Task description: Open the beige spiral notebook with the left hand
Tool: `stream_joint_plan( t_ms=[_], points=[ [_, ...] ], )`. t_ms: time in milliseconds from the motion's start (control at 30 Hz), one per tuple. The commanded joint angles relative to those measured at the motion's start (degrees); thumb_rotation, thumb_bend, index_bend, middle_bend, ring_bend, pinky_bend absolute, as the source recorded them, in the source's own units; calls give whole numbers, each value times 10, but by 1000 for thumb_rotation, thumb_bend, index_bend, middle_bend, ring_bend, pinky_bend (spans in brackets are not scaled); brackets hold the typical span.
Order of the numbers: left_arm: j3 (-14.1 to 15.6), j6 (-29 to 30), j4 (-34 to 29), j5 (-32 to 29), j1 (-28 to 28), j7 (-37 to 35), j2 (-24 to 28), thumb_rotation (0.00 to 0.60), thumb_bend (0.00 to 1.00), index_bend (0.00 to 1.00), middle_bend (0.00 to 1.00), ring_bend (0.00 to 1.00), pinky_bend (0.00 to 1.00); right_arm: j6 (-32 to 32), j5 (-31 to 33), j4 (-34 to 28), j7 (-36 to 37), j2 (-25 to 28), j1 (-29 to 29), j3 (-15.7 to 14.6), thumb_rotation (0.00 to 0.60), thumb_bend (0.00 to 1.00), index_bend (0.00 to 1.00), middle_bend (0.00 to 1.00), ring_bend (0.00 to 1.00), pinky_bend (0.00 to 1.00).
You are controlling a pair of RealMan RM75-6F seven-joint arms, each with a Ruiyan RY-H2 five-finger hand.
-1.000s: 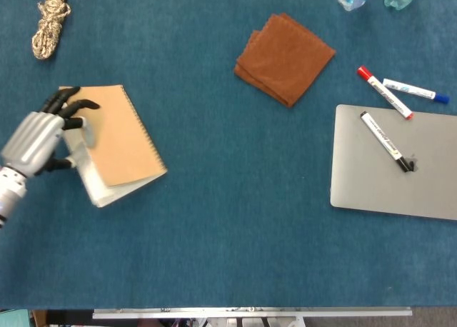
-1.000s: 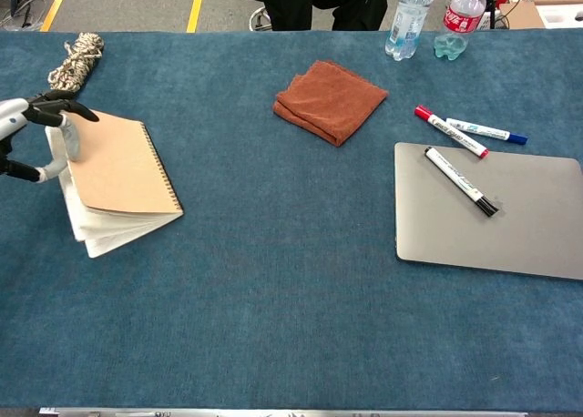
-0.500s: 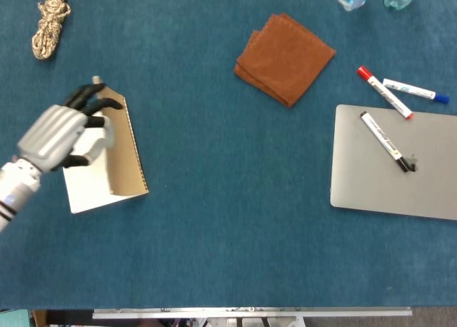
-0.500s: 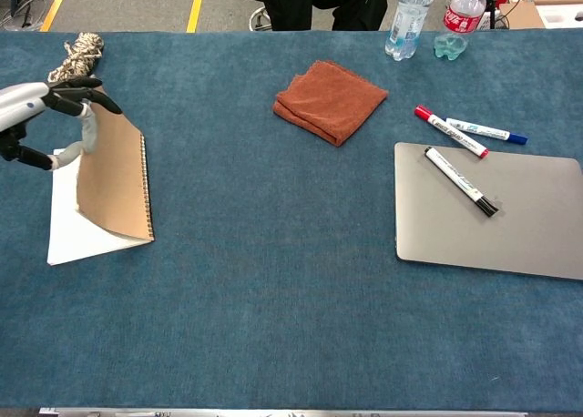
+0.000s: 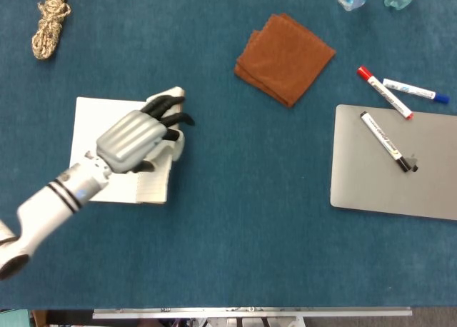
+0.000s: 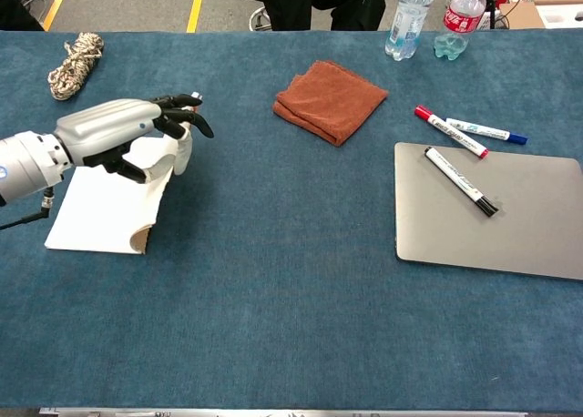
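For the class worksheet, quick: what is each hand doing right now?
Left hand: holding the notebook cover, swung past upright.
Right hand: not in view.

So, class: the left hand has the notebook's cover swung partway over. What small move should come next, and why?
Probably carry the cover on over to the right and lay it flat on the table. The left hand holds the cover's edge past the spiral side, the white page of the notebook already shows, but the cover stands raised, not resting.
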Motion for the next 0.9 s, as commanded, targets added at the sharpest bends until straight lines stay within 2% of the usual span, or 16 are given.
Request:
stream_joint_plan(
  t_ms=[33,333,667,733,900],
  points=[
    [-10,-25,-12,-23,-14,28,-22,600,549,627,215,12,1,0,3,5,5,-2,-2,0,600,151,138,188,99,178],
    [-22,-54,-13,-86,-18,67,-76,600,549,612,213,12,1,0,8,21,23,-5,-6,1,600,151,138,188,99,178],
    [-20,-90,28,-142,-20,98,-132,600,549,557,199,12,1,5,10,30,36,-6,-13,0,600,151,138,188,99,177],
    [-20,-96,34,-152,-20,100,-138,600,549,508,185,12,1,5,10,31,38,-7,-14,0,600,151,138,188,99,178],
    [-22,-125,27,-182,-21,88,-134,600,547,258,134,12,1,6,11,33,40,-6,-15,1,600,152,138,188,99,178]
  ],
)
